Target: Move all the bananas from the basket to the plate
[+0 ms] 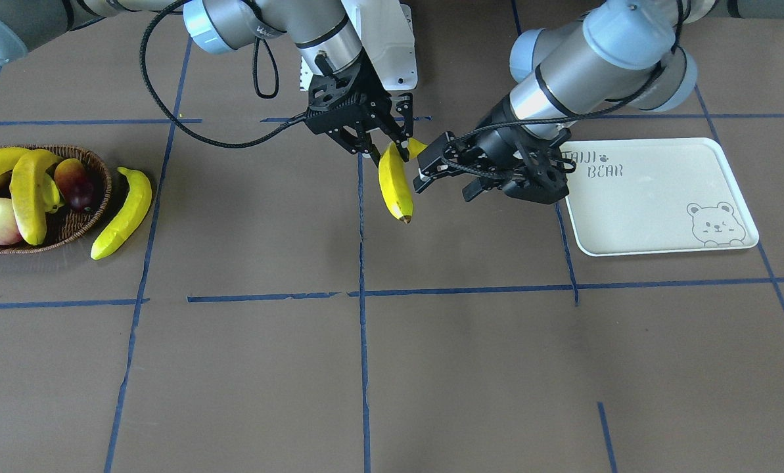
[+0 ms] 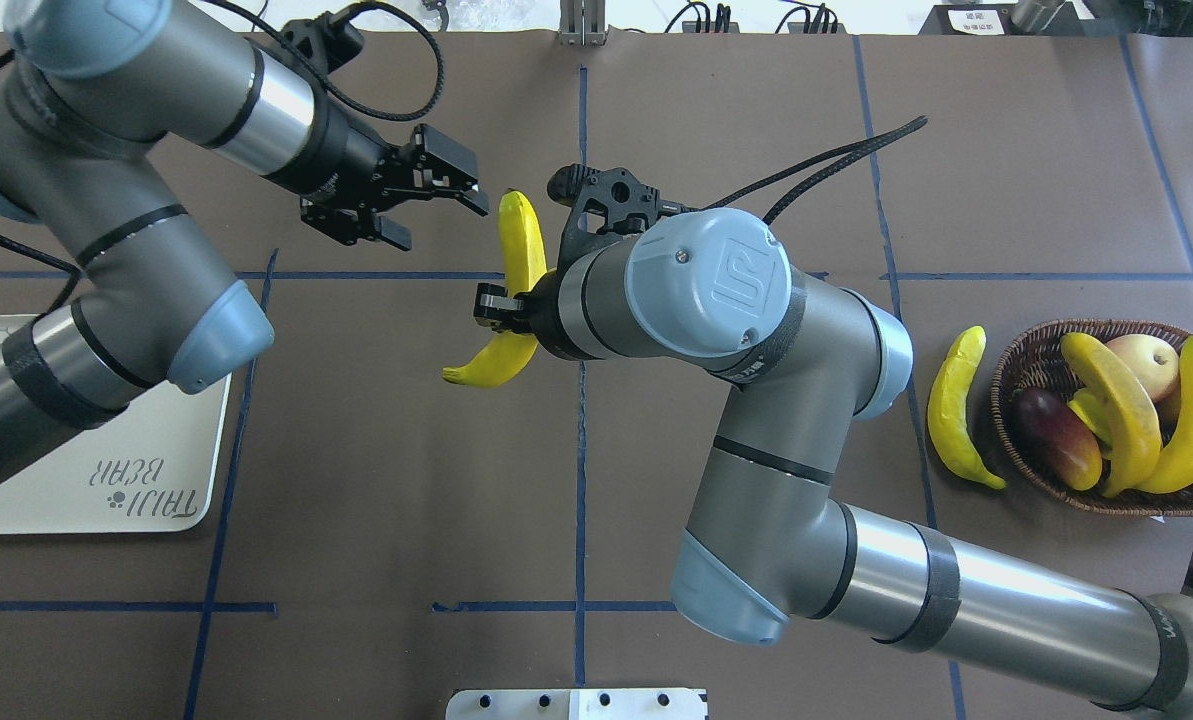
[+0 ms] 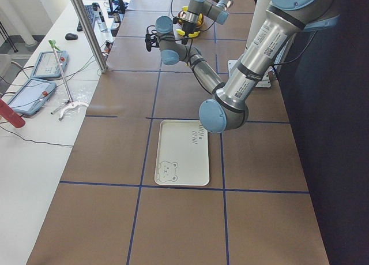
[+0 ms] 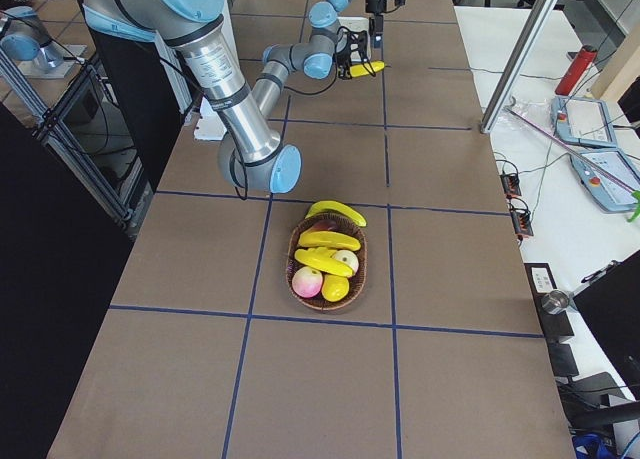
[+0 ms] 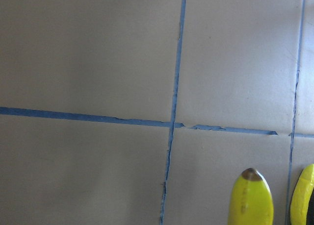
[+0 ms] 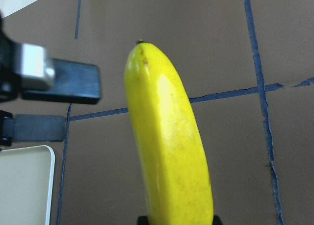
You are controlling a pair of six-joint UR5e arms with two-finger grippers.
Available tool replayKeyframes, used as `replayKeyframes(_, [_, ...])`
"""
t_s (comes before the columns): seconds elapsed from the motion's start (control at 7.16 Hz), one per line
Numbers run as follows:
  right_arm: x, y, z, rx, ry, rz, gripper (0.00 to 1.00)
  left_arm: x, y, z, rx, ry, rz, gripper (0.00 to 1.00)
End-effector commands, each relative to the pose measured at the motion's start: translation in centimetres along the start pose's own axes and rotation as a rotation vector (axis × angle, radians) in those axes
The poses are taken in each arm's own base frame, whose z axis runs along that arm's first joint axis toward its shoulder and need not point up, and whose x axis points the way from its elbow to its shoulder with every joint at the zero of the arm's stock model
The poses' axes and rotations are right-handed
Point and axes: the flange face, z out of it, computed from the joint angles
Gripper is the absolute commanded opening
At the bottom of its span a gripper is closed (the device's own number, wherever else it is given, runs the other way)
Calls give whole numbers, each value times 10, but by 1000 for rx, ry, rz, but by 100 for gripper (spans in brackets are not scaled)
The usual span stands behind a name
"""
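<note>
Exterior front-facing view: nearest, a loose banana (image 1: 123, 213) lies on the counter (image 1: 431, 368), just beside the basket (image 1: 96, 197), which holds two more bananas (image 1: 30, 197) among other fruit. The plate (image 1: 661, 217) is well apart. Farther back, the right tool (image 1: 384, 148) clamps a held banana (image 1: 395, 187) in the air. The left tool (image 1: 423, 172), fingers spread, is just beside it.

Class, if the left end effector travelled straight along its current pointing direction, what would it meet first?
Probably the banana held by the right end effector, though depth is unclear.
</note>
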Motion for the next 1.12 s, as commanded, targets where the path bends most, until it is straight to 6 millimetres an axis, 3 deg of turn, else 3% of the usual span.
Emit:
replayKeyframes(0.0, [-3, 2, 1, -2, -1, -7, 1, 15, 13, 12, 6, 12, -14, 100])
replayKeyframes(0.42, [-8, 4, -1, -6, -7, -3, 1, 25, 23, 23, 16, 11, -39, 100])
replayKeyframes(0.56, [-9, 4, -1, -6, -9, -3, 1, 26, 22, 23, 22, 12, -41, 90])
replayKeyframes(0.7, [-9, 4, -1, -6, -9, -3, 1, 27, 23, 23, 21, 14, -42, 71])
replayKeyframes(0.98, [-9, 4, -1, -6, -9, -3, 1, 26, 23, 23, 21, 17, -40, 53])
